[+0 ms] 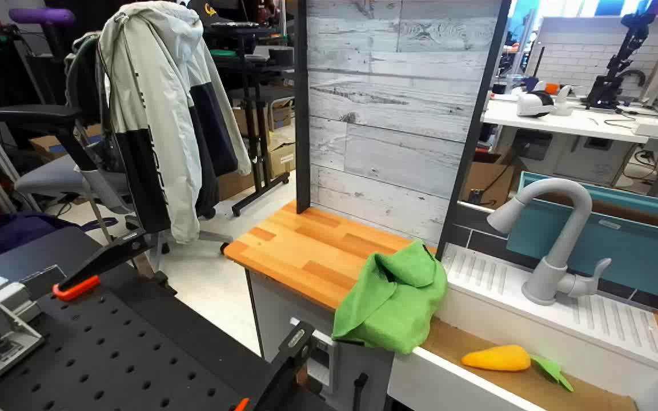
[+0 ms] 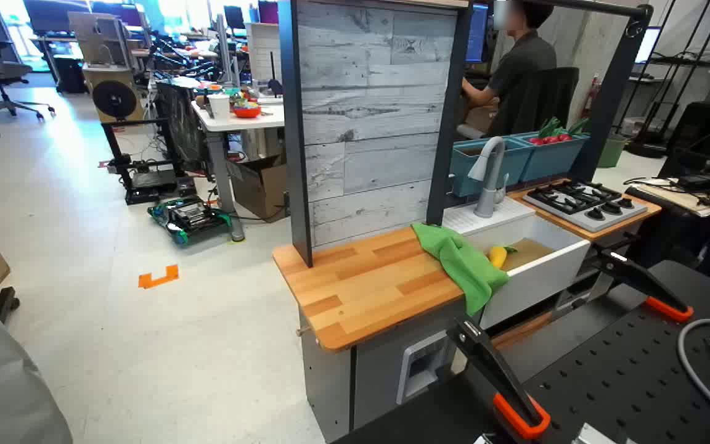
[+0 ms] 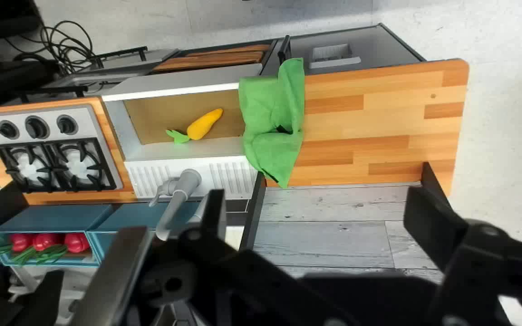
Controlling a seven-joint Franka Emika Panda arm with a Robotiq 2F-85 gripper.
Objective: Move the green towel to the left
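The green towel is draped, crumpled, over the border between the wooden counter and the white sink. A corner hangs over the front edge, as also seen on the towel. In the wrist view the towel spans the counter from front edge to back panel and covers one end of the sink. My gripper shows only in the wrist view. Its two fingers are wide apart with nothing between them, and the towel lies apart from it. The arm is out of view in both exterior views.
A toy carrot lies in the sink beside the towel. A grey faucet stands behind the sink. A tall wood-plank panel rises at the counter's back. A stove and blue planters lie beyond. Clamps sit on the black table.
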